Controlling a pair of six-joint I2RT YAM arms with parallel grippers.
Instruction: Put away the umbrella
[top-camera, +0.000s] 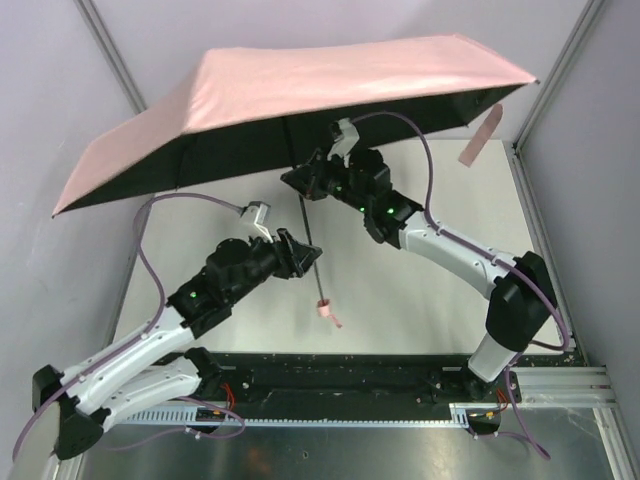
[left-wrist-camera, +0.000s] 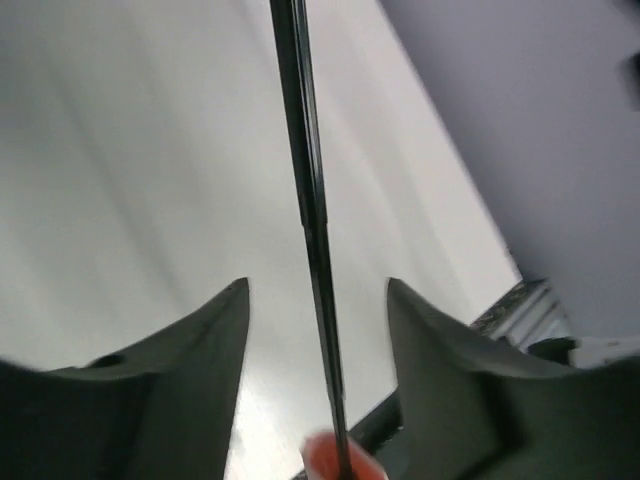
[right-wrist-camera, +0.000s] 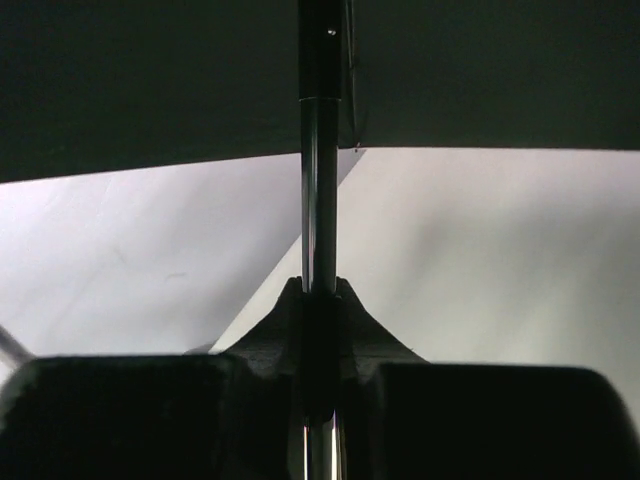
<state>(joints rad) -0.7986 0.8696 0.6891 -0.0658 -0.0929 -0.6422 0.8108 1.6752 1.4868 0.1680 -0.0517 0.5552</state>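
Note:
The umbrella (top-camera: 300, 90) stands open above the table, pale pink on top and dark underneath (right-wrist-camera: 150, 80). Its thin dark shaft (top-camera: 310, 238) runs down to a small pink handle (top-camera: 325, 307) hanging over the table. My right gripper (top-camera: 298, 180) is shut on the shaft (right-wrist-camera: 320, 200) just under the canopy. Lower down, my left gripper (top-camera: 308, 255) is open around the shaft (left-wrist-camera: 312, 230), with a gap on each side. The blurred pink handle (left-wrist-camera: 325, 460) shows at the bottom of the left wrist view. A pink closure strap (top-camera: 485, 135) dangles from the canopy's right edge.
The white table (top-camera: 400, 300) lies under the umbrella. Grey walls with metal frame posts (top-camera: 555, 80) close in on the left, back and right. The canopy spans most of the enclosure's width.

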